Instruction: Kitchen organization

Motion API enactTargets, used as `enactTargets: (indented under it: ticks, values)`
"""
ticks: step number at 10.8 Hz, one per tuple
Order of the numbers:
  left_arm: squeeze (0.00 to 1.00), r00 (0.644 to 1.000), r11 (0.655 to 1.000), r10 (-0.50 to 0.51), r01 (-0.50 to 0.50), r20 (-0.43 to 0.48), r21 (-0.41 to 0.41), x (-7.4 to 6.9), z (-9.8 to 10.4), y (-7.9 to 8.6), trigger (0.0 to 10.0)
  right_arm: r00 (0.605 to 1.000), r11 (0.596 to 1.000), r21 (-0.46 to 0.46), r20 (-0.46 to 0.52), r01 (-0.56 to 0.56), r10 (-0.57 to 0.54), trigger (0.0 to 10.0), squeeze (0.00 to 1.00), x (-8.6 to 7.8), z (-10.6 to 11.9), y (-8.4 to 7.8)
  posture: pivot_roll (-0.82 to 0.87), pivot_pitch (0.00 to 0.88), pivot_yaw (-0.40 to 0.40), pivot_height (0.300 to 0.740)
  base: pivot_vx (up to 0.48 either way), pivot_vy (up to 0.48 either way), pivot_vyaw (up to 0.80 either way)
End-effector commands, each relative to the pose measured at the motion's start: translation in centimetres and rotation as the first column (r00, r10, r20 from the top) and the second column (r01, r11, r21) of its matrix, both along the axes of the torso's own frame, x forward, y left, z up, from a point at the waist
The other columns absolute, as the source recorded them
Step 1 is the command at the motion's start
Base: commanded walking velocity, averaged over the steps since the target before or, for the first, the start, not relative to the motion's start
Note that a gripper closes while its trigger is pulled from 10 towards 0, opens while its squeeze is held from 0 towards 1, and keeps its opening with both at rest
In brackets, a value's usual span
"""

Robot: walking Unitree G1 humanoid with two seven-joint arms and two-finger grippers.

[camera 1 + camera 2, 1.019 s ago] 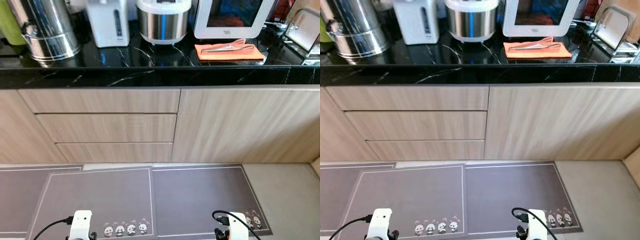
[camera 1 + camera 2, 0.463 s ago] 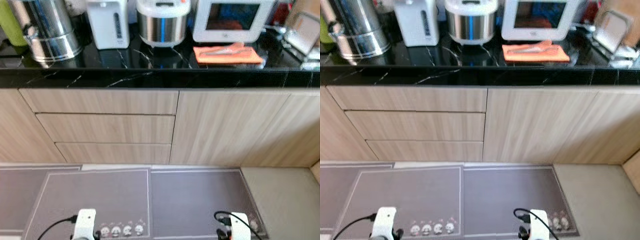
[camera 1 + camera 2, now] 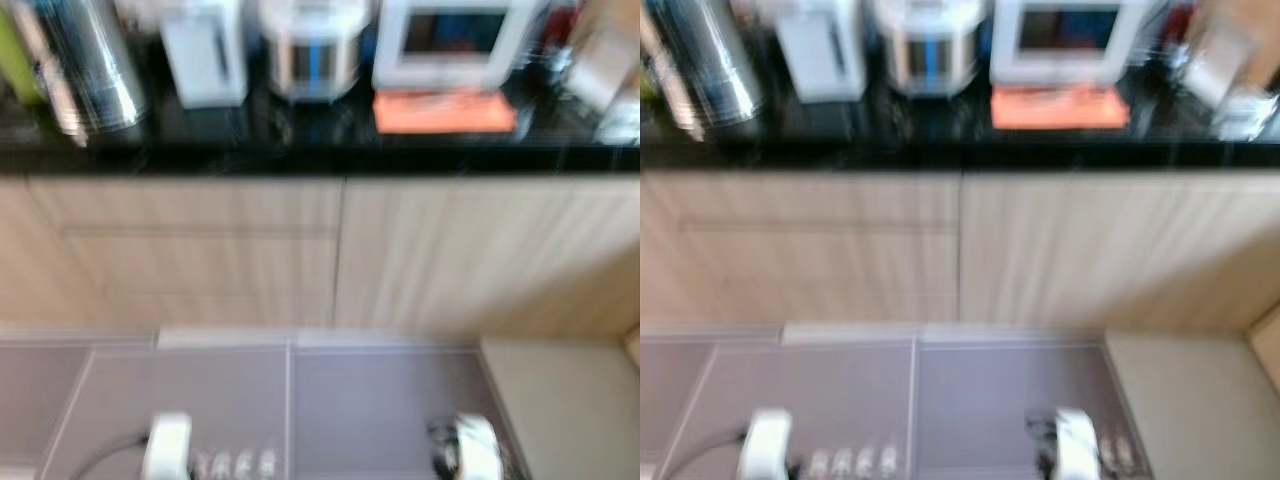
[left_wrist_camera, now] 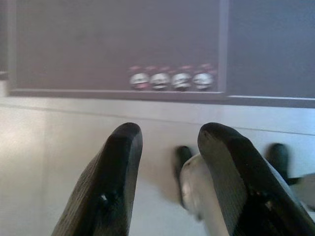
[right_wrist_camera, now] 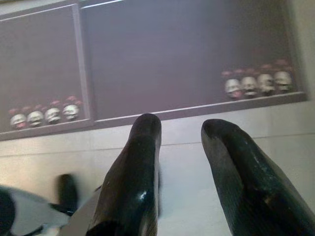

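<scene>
Blurred head views. Black countertop [image 3: 300, 140] edge running left to right, far ahead of and well above both sets of jaws; pale wood cabinet fronts [image 3: 440, 250] below it. Open floor between: grey mats [image 3: 380, 400] laid side by side, beige tile [image 3: 570, 400] to the right. On the counter, an orange cloth [image 3: 443, 112] with its long axis along the edge, before a white appliance [image 3: 452, 45].

Left gripper [image 4: 170, 147] hanging low, pointing at the floor, jaws parted, holding nothing. Right gripper [image 5: 182, 142] likewise, parted and empty, over the mat's border.
</scene>
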State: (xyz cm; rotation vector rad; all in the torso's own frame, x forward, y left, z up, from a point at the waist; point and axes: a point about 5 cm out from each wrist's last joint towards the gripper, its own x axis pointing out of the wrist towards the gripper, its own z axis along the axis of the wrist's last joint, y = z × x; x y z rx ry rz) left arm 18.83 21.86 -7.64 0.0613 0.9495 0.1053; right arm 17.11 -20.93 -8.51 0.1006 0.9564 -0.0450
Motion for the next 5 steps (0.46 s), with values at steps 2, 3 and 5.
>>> enactTargets:
  ticks: [2,3,5]
  values:
    - [0.0,1.0,1.0,0.02,-0.019,-0.003,0.016,-0.16,0.07,0.71,10.0,1.0,1.0,0.01,-0.018,-0.007,0.007,10.0,0.0,-0.4,-0.26,0.41,-0.05,0.0,-0.014,0.74,0.0,0.0,-0.79]
    - [0.0,1.0,1.0,0.019,-0.019,-0.003,0.017,-0.16,0.07,0.72,10.0,1.0,1.0,0.01,-0.019,-0.008,0.008,10.0,0.0,-0.4,-0.26,0.41,-0.05,0.0,-0.014,0.74,0.0,0.0,-0.78]
    - [0.0,1.0,1.0,0.018,-0.017,-0.003,0.017,-0.15,0.07,0.69,10.0,1.0,1.0,0.011,-0.021,-0.009,0.009,10.0,0.0,-0.41,-0.27,0.41,-0.05,0.0,-0.014,0.74,0.0,0.0,-0.78]
